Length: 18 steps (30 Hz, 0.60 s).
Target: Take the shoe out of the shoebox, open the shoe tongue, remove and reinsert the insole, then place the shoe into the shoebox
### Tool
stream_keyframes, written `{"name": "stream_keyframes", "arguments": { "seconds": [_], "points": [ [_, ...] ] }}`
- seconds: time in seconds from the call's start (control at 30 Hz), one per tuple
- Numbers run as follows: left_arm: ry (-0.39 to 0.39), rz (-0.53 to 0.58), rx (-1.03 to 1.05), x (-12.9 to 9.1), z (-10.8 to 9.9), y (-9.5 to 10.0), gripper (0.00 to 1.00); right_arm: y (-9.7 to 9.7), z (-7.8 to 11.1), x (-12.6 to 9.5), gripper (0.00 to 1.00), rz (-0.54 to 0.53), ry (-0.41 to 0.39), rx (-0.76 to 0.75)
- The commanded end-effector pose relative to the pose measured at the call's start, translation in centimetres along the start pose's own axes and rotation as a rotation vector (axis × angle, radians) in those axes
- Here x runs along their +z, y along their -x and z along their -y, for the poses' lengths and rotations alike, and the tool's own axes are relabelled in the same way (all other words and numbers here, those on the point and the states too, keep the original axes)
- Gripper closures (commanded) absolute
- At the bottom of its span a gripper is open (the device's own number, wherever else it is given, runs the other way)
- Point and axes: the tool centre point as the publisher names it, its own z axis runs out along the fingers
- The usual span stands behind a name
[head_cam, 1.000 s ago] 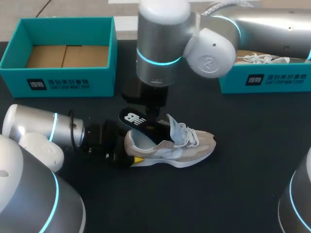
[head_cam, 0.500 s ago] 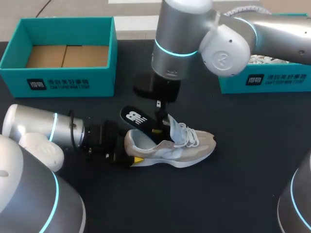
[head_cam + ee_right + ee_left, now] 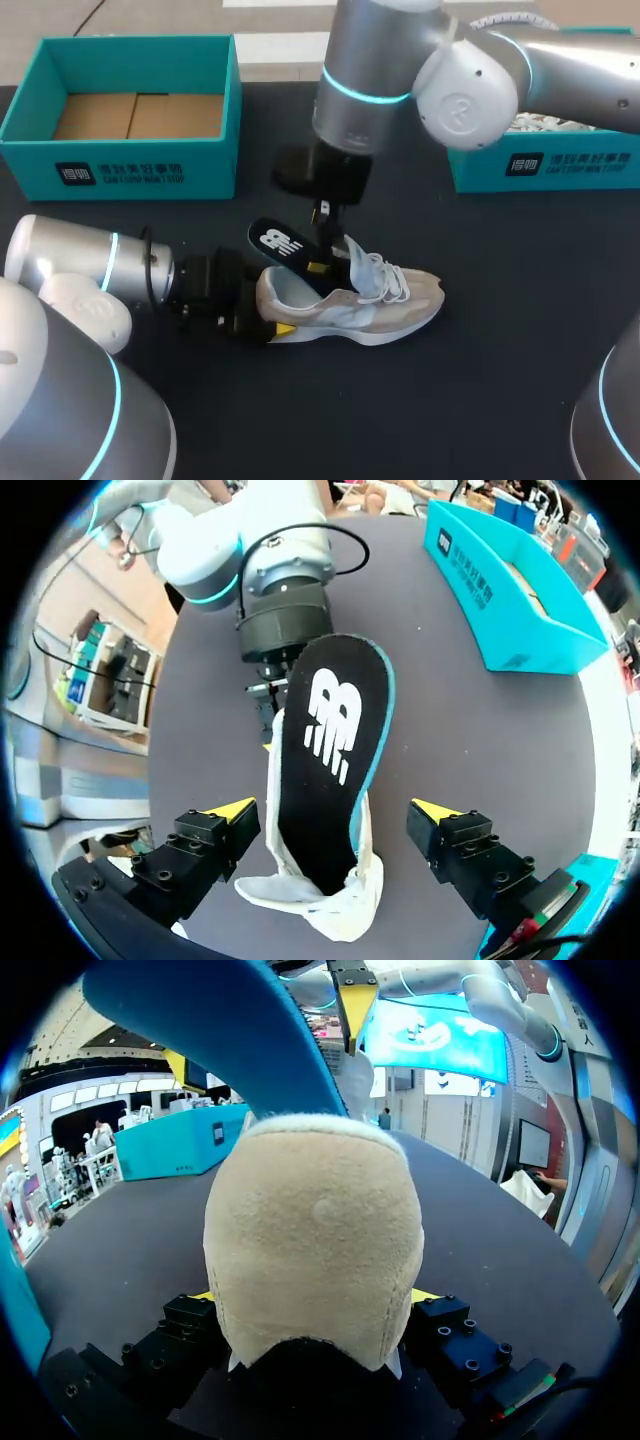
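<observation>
A beige and white shoe [image 3: 355, 297] lies on its sole on the black table, toe to the right. Its black insole [image 3: 282, 247] sticks up and back out of the opening, half in. My left gripper [image 3: 262, 318] is shut on the heel [image 3: 312, 1250], one yellow fingertip [image 3: 424, 1295] at each side. My right gripper [image 3: 325, 247] hangs open just above the shoe's opening. In the right wrist view the insole [image 3: 330, 730] stands between its spread fingers [image 3: 232, 808] without touching them. The tongue [image 3: 357, 262] is raised.
An empty teal shoebox [image 3: 120, 160] with a cardboard floor stands at the back left. A second teal box [image 3: 545, 168] at the back right holds another shoe [image 3: 540, 122]. My right arm's big joints hang over the table's back middle.
My right gripper has opened and let go of the insole, then lifted a little and shifted right. The insole stays propped in the shoe. My left arm has not moved.
</observation>
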Motion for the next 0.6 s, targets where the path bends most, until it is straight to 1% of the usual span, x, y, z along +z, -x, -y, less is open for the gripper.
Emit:
{"name": "stream_keyframes", "arguments": {
  "seconds": [0.03, 0.17, 0.6],
  "points": [
    [0.003, 0.0, 0.001, 0.01, -0.13, -0.08, 1.0, 1.03, 0.72, 0.17, 0.0, -0.072, 0.092, 0.02],
    [0.003, 0.0, 0.001, 0.01, -0.13, -0.08, 1.0, 1.26, 0.51, -0.03, 0.0, -0.132, 0.144, 0.05],
    [0.003, 0.0, 0.001, 0.01, -0.13, -0.08, 1.0, 1.26, 0.51, -0.03, 0.0, -0.132, 0.144, 0.05]
  ]
}}
